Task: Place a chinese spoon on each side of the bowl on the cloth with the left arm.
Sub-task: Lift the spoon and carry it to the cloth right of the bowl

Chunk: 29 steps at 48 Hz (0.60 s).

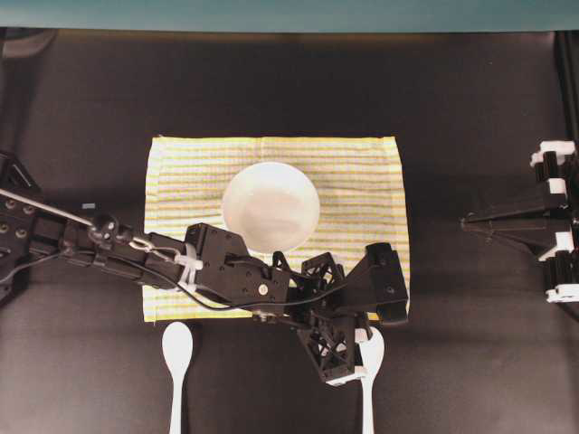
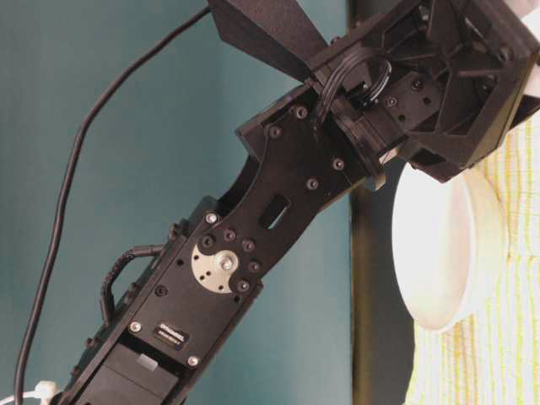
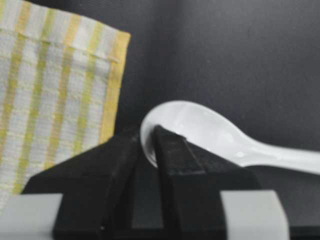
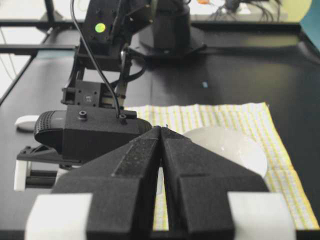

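my left claw (image 3: 148,145) was clamped on the right spoon (image 3: 200,131) rim; its handle pointed to 6 o'clock.

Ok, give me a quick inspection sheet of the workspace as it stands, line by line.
Surface: black table, bare around the cloth.
Cloth: striped cloth lies flat mid-table.
Bowl: white bowl sits on the cloth.
Spoons: left spoon lies off the cloth, near its lower left corner; right spoon lies off the lower right corner.
Clutter: nothing seen.
Left claw: jaws closed on the rim of the right spoon's scoop.
Right claw: shut, holding nothing, parked at the right edge.
Cables: black cable runs along the left arm.
Surroundings: teal wall behind the table.
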Each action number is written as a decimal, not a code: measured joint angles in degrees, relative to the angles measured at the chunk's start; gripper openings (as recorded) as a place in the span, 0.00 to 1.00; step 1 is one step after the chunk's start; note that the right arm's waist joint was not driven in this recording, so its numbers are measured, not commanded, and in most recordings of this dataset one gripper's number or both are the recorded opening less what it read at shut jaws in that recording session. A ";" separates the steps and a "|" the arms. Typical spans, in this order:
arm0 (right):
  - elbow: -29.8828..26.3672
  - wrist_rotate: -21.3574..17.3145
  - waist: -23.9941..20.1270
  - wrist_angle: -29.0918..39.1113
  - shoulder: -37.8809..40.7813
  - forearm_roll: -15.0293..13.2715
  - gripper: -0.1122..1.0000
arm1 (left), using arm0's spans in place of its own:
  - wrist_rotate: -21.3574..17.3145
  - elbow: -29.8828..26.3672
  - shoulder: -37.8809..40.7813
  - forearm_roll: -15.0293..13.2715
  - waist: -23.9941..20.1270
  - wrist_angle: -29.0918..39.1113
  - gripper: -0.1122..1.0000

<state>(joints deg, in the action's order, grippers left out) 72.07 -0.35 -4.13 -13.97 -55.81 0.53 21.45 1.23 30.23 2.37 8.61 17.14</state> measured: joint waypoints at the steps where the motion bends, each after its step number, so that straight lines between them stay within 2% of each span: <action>1: 0.00 0.00 0.00 0.00 0.00 0.00 0.10 | 0.00 0.00 0.00 0.00 -0.09 0.00 0.18; 12: 0.09 0.00 0.00 0.00 -0.09 0.09 0.10 | -0.44 -0.97 -1.49 0.00 -0.79 2.11 0.18; 21: 0.18 0.00 0.00 -0.09 0.00 0.00 0.10 | -1.05 -3.25 -6.68 0.00 -4.13 9.23 0.16; 25: 0.18 0.00 0.00 -0.09 -0.09 0.09 0.10 | -2.55 -4.83 -9.05 0.00 -6.42 13.01 0.16; 29: 0.18 0.00 0.00 -0.09 -0.18 0.00 0.10 | -5.71 -6.50 -10.90 0.00 -8.70 16.88 0.16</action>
<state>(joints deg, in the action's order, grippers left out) 72.25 -0.35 -4.13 -14.06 -55.99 0.53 15.73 -5.27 19.34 2.37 -0.09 34.01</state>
